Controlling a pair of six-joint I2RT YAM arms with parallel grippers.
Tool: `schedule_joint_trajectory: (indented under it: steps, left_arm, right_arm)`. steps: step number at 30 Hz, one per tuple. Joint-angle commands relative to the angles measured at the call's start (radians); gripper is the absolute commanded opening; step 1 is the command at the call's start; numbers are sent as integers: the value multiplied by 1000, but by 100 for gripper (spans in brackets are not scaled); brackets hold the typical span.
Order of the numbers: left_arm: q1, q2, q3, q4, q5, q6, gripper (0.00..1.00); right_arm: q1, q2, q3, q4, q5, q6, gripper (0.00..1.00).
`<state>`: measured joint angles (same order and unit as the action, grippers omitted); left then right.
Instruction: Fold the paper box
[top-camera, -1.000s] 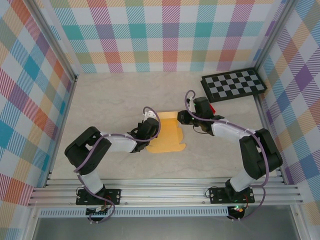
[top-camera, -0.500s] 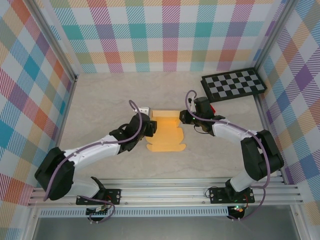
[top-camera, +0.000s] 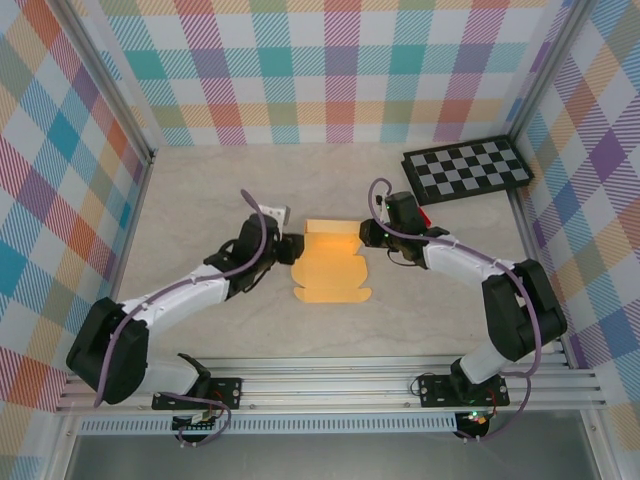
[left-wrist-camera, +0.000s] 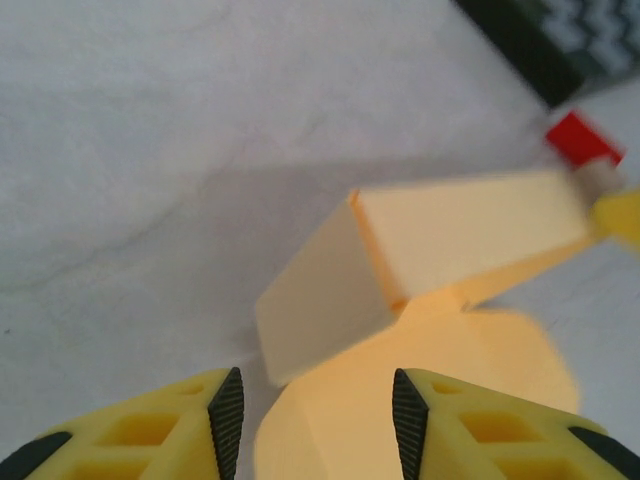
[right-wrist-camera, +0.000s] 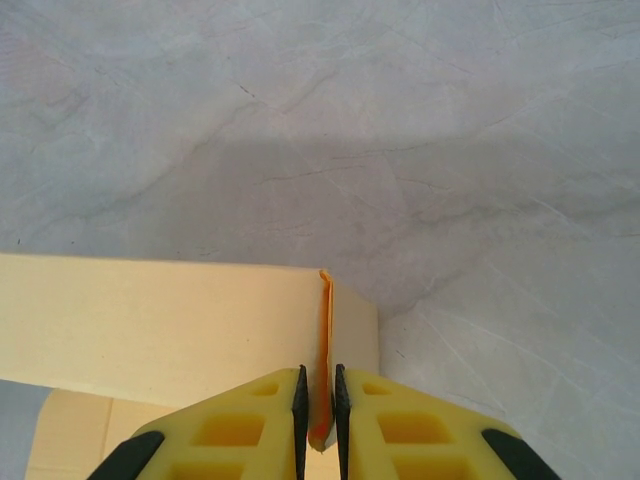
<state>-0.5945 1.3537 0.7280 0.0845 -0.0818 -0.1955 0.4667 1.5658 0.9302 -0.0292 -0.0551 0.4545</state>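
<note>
The paper box (top-camera: 332, 265) is a tan-yellow cardboard sheet lying mid-table, its far part folded up into a wall with a side flap. My right gripper (top-camera: 363, 237) is shut on the right corner of that raised wall; in the right wrist view the black pads (right-wrist-camera: 300, 398) pinch a thin cardboard edge of the paper box (right-wrist-camera: 150, 320) at the right gripper (right-wrist-camera: 318, 400). My left gripper (top-camera: 293, 248) sits at the sheet's left edge. In the left wrist view the left gripper (left-wrist-camera: 315, 425) is open, the paper box (left-wrist-camera: 400, 260) ahead and its flat panel under the gap.
A black-and-grey checkerboard (top-camera: 467, 168) leans at the back right. A small red block (top-camera: 424, 216) lies just behind my right wrist, and the red block (left-wrist-camera: 582, 138) shows beyond the box. Plaid walls close in the table on three sides.
My left arm has lifted its gripper, which stays near the sheet's left edge. The right gripper keeps its pinch in place.
</note>
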Motion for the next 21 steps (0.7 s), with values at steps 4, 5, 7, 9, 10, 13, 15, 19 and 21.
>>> schedule_joint_trajectory:
  steps: [4, 5, 7, 9, 10, 13, 15, 19, 21]
  left_arm:
    - [9, 131, -63, 275, -21, 261, 49]
    - [9, 162, -38, 263, -28, 279, 49]
    - [9, 218, 2, 266, -42, 316, 49]
    - [9, 252, 14, 299, -46, 338, 49]
    - [9, 269, 24, 305, -50, 344, 49]
    - [9, 305, 48, 315, -59, 347, 49]
    - [4, 320, 65, 323, -74, 336, 48]
    - [-20, 355, 94, 347, -139, 314, 37]
    - [-39, 379, 110, 357, -173, 308, 32]
  right_arm:
    - [10, 48, 57, -168, 25, -25, 18]
    - [10, 49, 61, -174, 26, -25, 18]
    - [12, 54, 69, -182, 28, -24, 18]
    - [12, 54, 77, -190, 23, -21, 18]
    - [13, 54, 80, -192, 20, -19, 18]
    - [15, 52, 91, -204, 17, -19, 18]
    - [18, 50, 96, -209, 18, -19, 18]
    - [28, 48, 103, -212, 13, -7, 18]
    - [38, 50, 108, -210, 10, 2, 18]
